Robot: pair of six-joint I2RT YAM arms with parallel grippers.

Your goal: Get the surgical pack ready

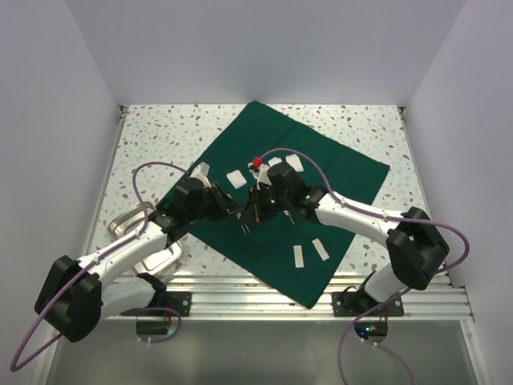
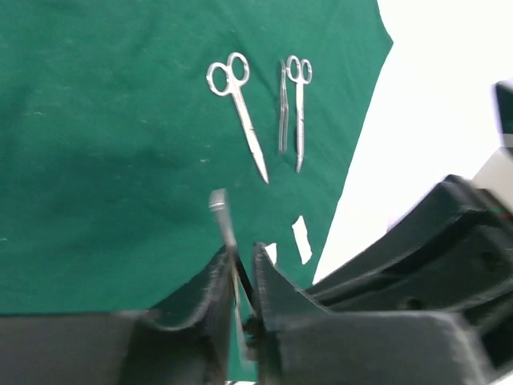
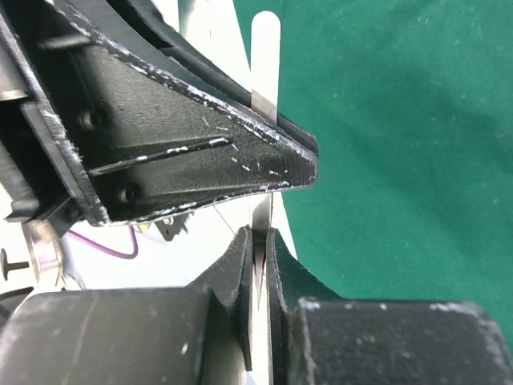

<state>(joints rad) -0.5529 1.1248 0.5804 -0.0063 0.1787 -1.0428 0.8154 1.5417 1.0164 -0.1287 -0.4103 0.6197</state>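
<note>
The right gripper [image 3: 259,237] is clamped shut on a thin metal strip [image 3: 264,64]. The left gripper [image 2: 240,250] crosses in front and hides the strip's middle. Its jaws stand narrow around a blurred strip, but I cannot tell whether they pinch it. Both meet over the middle of the green drape [image 1: 337,172], which is spread flat on the speckled table [image 1: 160,132]. Two scissors [image 2: 236,112] lie at 12 o'clock from the left fingers. White pads [image 1: 235,176] sit at 11 o'clock and a steel tray [image 1: 120,218] at 8 o'clock.
</note>
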